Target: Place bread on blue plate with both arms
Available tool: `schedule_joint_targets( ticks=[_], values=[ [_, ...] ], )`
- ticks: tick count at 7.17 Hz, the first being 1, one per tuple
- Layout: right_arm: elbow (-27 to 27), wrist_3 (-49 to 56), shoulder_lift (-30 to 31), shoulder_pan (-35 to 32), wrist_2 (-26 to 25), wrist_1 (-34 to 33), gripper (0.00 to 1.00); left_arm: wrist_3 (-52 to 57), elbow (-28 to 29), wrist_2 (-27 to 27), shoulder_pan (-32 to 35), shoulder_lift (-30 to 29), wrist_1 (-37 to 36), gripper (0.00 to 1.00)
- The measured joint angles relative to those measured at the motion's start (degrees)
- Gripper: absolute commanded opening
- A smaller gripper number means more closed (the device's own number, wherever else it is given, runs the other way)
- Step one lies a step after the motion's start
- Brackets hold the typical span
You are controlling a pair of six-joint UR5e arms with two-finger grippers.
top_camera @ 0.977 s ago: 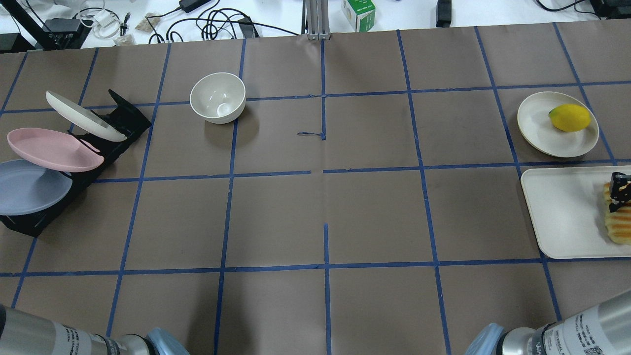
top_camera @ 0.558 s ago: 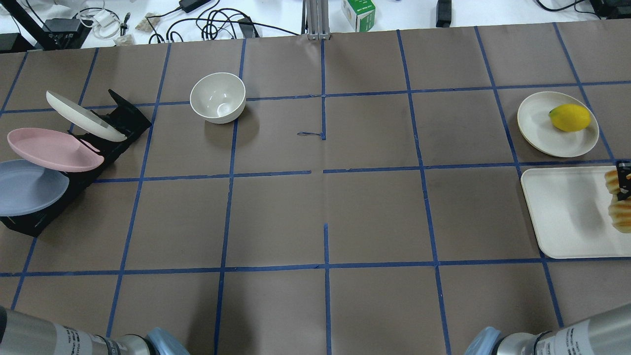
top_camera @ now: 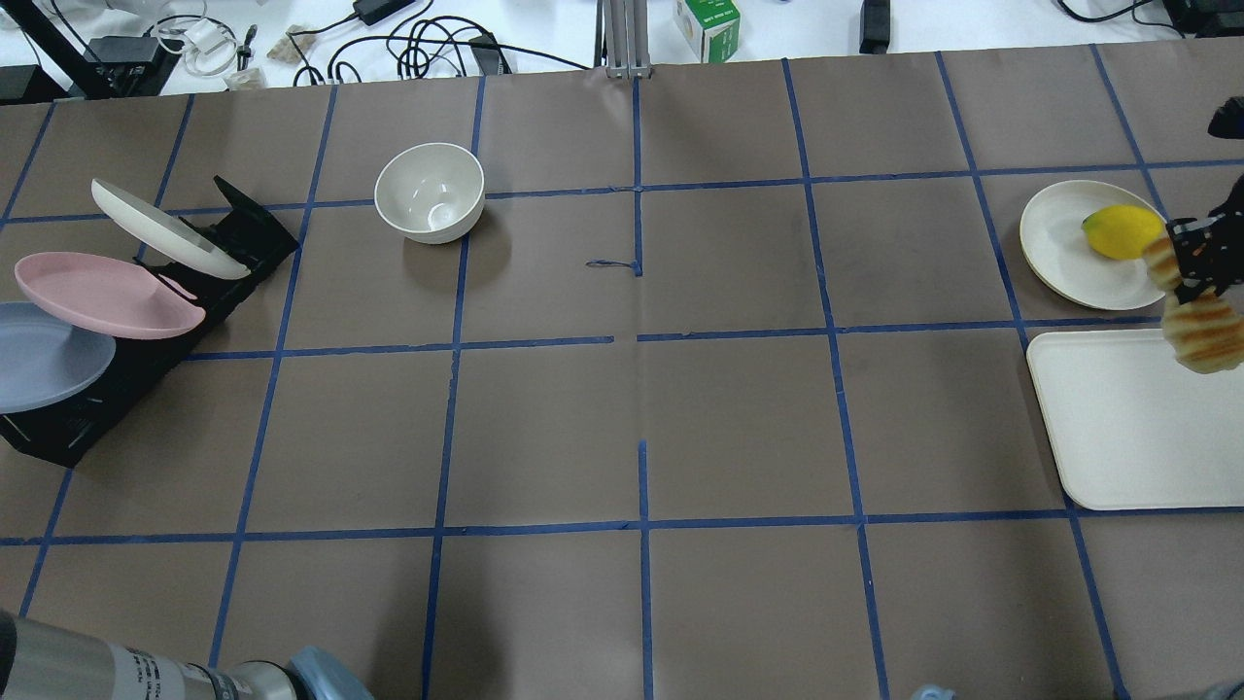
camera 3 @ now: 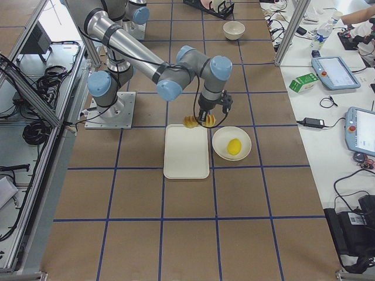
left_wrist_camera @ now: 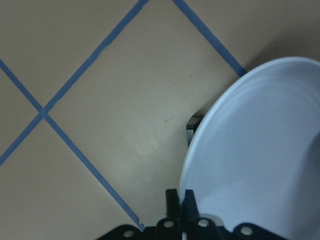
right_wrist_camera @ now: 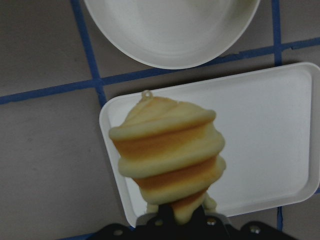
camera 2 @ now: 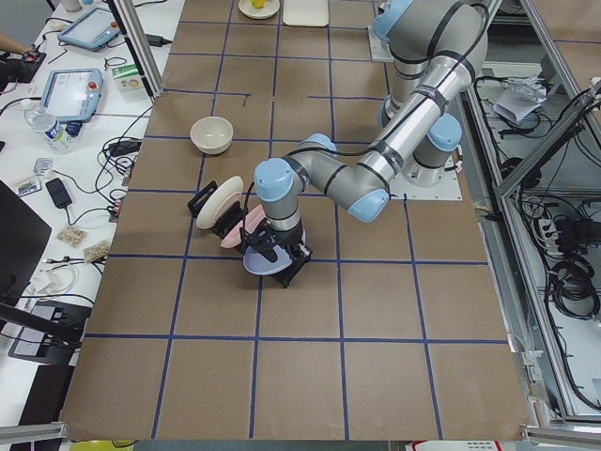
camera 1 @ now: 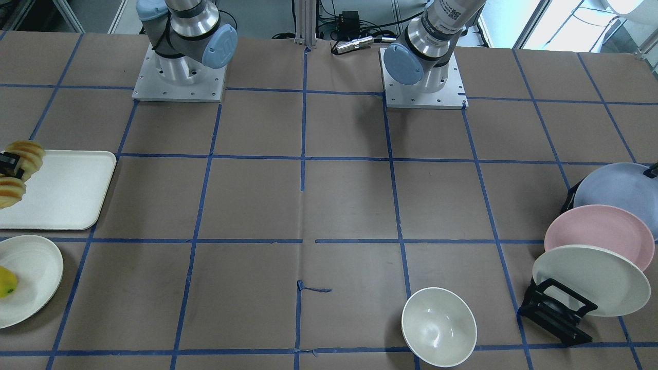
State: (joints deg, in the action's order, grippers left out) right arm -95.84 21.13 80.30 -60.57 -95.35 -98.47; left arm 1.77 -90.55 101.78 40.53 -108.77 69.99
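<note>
On the brown, blue-taped table (top_camera: 641, 408), the right gripper (top_camera: 1197, 258) clamps the bread (top_camera: 1205, 335) mid-length, clear above the white tray (top_camera: 1118, 437) at frame right; the blue plate (top_camera: 44, 355), its rim pinched by the left gripper (left_wrist_camera: 180, 202), sits at the black rack (top_camera: 243, 238) far left, the whole table between them

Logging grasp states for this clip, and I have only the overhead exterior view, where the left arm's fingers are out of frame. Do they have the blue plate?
Observer: Yes. The left wrist view shows the left gripper with its fingers shut on the rim of the blue plate.
Operator: And the bread at my right edge, is it off the tray?
Observer: In the exterior right view the right gripper holds the bread, which looks lifted clear of the white tray.
</note>
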Motion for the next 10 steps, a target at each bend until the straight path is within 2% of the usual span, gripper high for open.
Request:
schedule_joint_targets(
  ticks=[2, 4, 5, 7, 9, 10],
  values=[
    [3.71, -0.79, 1.37, -4.64, 4.27, 5.97, 0.0, 0.28, 2.98, 0.08, -0.27, 1.93, 9.61, 0.0],
    [4.89, -2.41, 2.51, -8.73, 5.4, 9.01, 0.0, -0.99, 2.95, -1.96, -0.24, 5.31, 25.29, 0.0],
    [5.06, -4.38, 3.02, -11.0, 5.56, 9.61, 0.0, -1.89, 2.33, -4.82, -0.08, 6.5, 32.36, 0.0],
    [5.18, -12.33, 4.3, -17.61, 5.73, 9.91, 0.0, -6.89, -0.46, -14.78, 1.82, 8.74, 42.54, 0.0],
    [5.34, -20.34, 4.56, -24.25, 5.81, 9.74, 0.0, -13.65, -4.74, -22.35, 10.29, 10.82, 42.78, 0.0],
    [5.36, -22.41, 4.52, -25.95, 5.79, 9.56, 0.0, -18.63, -6.64, -24.54, 16.63, 11.12, 38.9, 0.0]
  ],
)
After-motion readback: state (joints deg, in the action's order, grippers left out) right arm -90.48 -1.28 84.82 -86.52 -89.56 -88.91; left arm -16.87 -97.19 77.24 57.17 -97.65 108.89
